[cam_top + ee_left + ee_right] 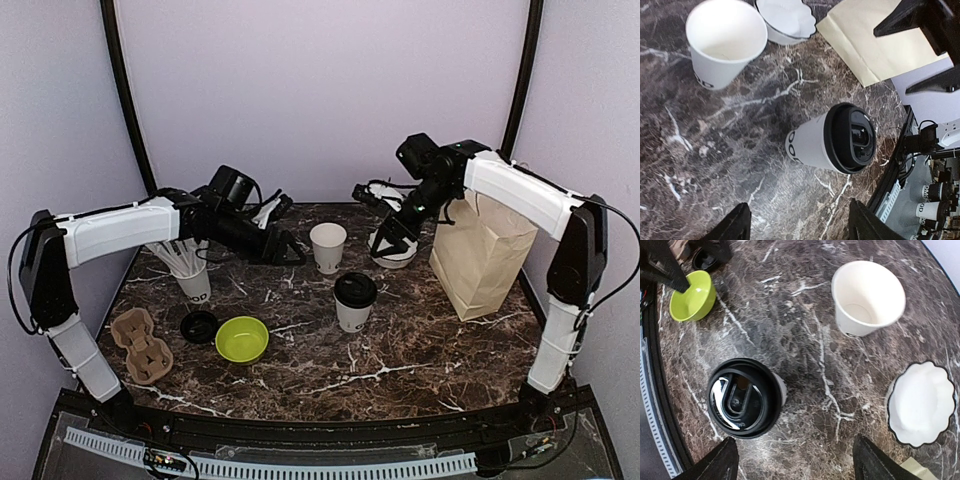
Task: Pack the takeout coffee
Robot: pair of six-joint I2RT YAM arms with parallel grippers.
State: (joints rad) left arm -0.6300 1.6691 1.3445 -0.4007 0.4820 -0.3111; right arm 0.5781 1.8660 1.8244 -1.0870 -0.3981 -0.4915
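Three cups stand on the marble table (420, 350). The lidded cup (354, 301) sits upright near the middle with its black lid on. The open cup (328, 247) stands just behind it, toward the back wall, its mouth bare. A loose lid (199, 325) lies well to the left, just beside the green bowl (242, 339) and near the carrier (140, 345). The bag (480, 258) stands upright at the right, apart from the cups.

The left gripper (288, 250) hovers just left of the open cup, fingers apart and holding nothing — its wrist view looks down on the lidded and open cups, with only table between the fingertips. The right gripper (387, 245) hangs just right of the open cup, over a white scalloped dish (404, 260) — jaws likewise spread, nothing in them. The straw cup (193, 278) stands under the left arm.
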